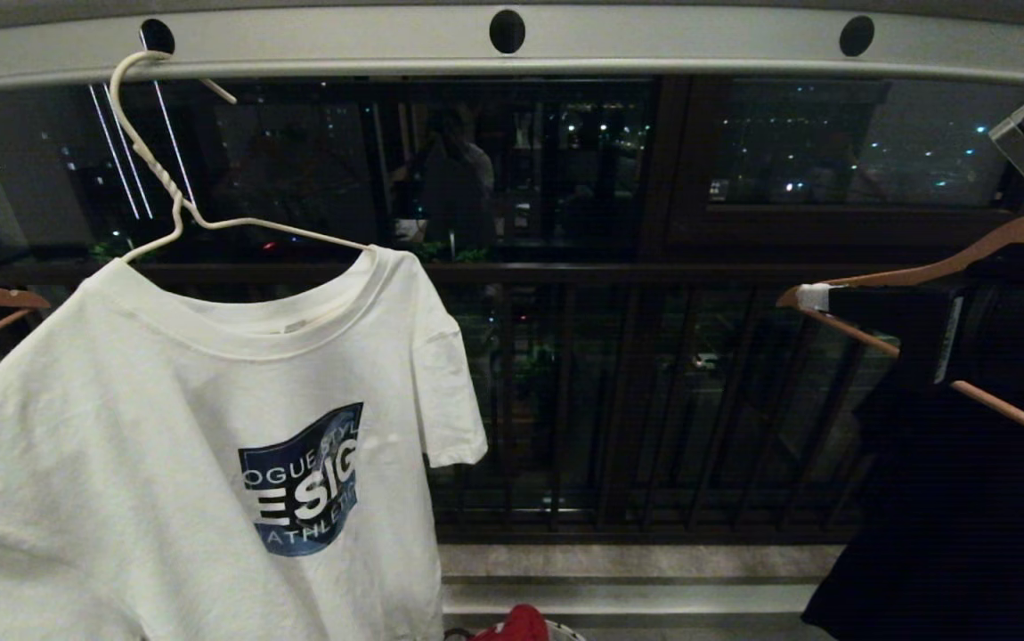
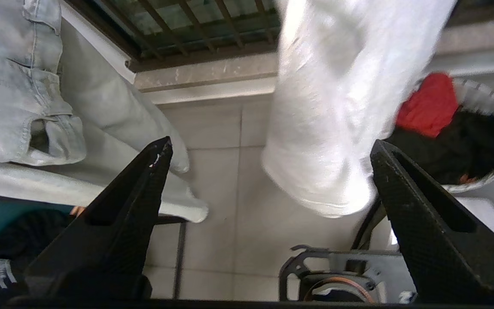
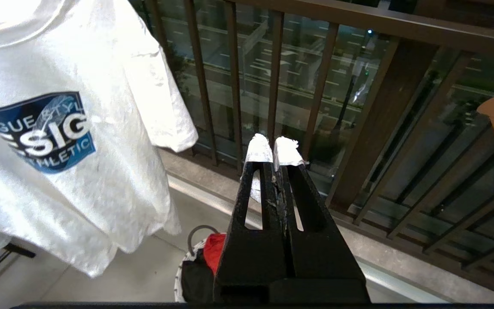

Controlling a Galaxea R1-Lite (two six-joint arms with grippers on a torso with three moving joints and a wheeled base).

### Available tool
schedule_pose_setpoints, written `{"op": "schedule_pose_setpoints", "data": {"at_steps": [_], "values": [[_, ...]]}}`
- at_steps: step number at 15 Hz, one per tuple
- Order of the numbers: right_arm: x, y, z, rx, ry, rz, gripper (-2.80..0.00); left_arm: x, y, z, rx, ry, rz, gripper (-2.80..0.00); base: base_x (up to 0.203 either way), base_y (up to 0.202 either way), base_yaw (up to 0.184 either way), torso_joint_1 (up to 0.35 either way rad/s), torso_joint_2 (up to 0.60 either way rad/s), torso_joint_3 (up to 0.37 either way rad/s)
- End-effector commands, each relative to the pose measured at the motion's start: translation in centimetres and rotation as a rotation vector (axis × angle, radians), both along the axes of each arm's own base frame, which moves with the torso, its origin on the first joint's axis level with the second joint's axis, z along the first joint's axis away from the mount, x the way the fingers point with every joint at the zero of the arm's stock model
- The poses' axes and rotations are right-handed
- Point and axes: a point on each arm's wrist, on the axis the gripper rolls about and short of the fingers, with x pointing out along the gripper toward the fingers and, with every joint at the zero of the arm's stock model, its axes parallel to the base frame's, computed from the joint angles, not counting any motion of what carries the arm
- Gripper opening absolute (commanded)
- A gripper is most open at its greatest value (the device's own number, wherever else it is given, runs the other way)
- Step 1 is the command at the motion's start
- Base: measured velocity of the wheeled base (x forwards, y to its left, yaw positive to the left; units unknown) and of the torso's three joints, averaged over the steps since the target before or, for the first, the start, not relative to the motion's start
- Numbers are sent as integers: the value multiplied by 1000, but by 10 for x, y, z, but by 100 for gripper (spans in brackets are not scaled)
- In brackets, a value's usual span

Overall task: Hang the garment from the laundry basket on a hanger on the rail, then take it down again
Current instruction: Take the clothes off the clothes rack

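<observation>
White T-shirt hangs on wire hanger, hooked in rail. Left gripper spread wide, empty, below hem, nearer; right gripper pinched closed, empty.

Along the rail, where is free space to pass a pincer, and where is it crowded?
The free stretch of the rail lies between the white T-shirt on its wire hanger and the black garment on a wooden hanger. Below, the laundry basket is crowded with red cloth.

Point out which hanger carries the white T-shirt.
The thin white wire hanger, hooked on the rail; the brown wooden hangers hold other clothes.
</observation>
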Motion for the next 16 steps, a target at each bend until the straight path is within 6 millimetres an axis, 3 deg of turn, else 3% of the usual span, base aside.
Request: {"op": "schedule_pose_setpoints", "data": {"at_steps": [1,5,8,9,16], "values": [[0,0,1,-3,-4,-4,-280,2,0,-4,19,-1,-14,0,0,0,0,0,0,0],[-2,-1,3,-7,-20,-6,-280,13,-2,-24,13,-13,-24,0,0,0,0,0,0,0],[-6,-3,6,-4,-32,-9,-280,11,-5,-37,-74,17,-135,0,0,0,0,0,0,0],[-7,-4,6,-3,-35,-9,-280,11,-5,-37,-93,16,-144,-280,0,0,0,0,0,0],[-10,-5,8,0,-47,-4,-280,29,-8,-34,-102,-80,-151,-280,0,0,0,0,0,0]]}}
